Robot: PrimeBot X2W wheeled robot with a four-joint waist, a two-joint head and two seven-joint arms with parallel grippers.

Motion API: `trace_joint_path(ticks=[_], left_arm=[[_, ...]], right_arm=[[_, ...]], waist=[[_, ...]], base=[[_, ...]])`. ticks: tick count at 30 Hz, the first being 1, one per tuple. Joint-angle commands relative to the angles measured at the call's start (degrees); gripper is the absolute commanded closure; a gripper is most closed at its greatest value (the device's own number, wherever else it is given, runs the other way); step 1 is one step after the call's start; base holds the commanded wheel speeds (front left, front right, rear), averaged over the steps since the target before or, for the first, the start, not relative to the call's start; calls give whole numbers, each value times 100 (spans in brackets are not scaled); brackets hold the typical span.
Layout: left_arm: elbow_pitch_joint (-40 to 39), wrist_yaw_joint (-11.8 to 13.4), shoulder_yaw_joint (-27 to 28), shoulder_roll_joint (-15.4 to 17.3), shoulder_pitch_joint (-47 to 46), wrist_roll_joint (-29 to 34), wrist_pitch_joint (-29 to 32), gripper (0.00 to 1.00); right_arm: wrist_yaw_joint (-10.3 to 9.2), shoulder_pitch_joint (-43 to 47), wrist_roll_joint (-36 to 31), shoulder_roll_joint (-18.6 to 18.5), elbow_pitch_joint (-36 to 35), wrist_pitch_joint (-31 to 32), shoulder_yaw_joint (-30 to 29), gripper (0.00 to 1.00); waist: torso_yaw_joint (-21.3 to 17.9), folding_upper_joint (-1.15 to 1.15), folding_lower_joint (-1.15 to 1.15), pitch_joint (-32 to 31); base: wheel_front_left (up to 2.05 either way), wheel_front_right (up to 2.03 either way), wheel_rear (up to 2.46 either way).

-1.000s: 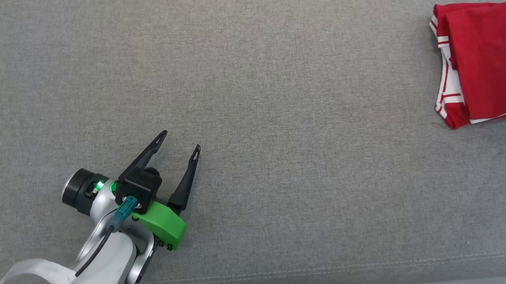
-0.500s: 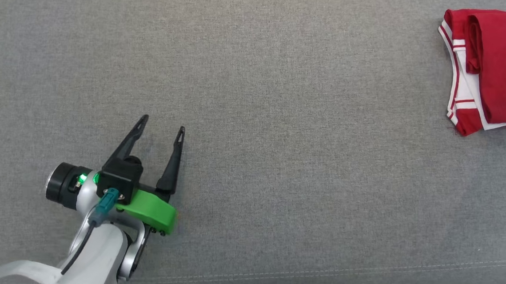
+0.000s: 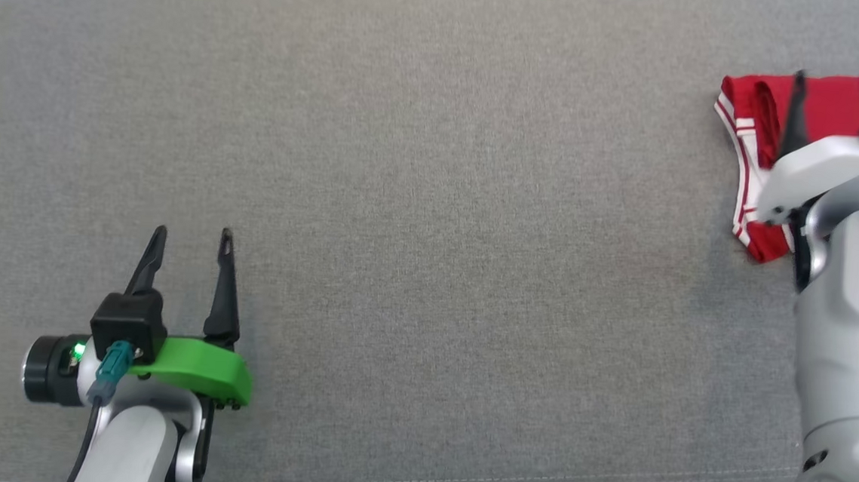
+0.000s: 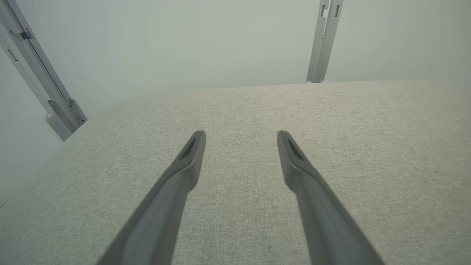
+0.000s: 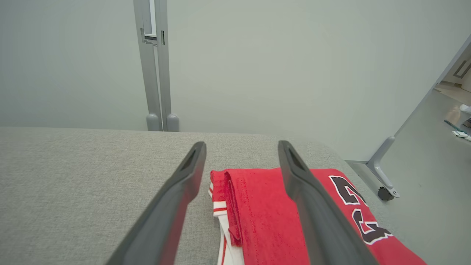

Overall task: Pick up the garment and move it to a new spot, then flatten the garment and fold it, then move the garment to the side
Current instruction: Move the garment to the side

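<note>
Fabric of the folded red jersey (image 5: 265, 213) at two o'clock looks light and limp; we would pinch its layered edge. Our right gripper (image 5: 241, 144) over it and left gripper (image 3: 193, 233) at eight o'clock gape empty.

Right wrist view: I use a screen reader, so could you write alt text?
A folded red garment with white trim and black numerals lies on a grey padded surface, framed by the open right gripper. A pale wall stands behind.
</note>
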Motion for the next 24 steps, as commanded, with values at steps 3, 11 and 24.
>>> trace_joint_path(ticks=[3,11,24], left_arm=[[100,95,117,97,231,-89,-45,0],[194,84,162,149,654,-203,-58,0],[397,-209,-74,174,1062,-372,35,0]], right_arm=[[-11,530,572,141,-347,-73,464,0],[-10,1655,1754,288,-1091,-56,1299,0],[-10,3349,3211,299,-2091,344,2209,0]], waist=[[179,0,0,-565],[366,0,0,-1070],[702,0,0,-1750]], base=[[0,0,0],[0,0,0],[0,0,0]])
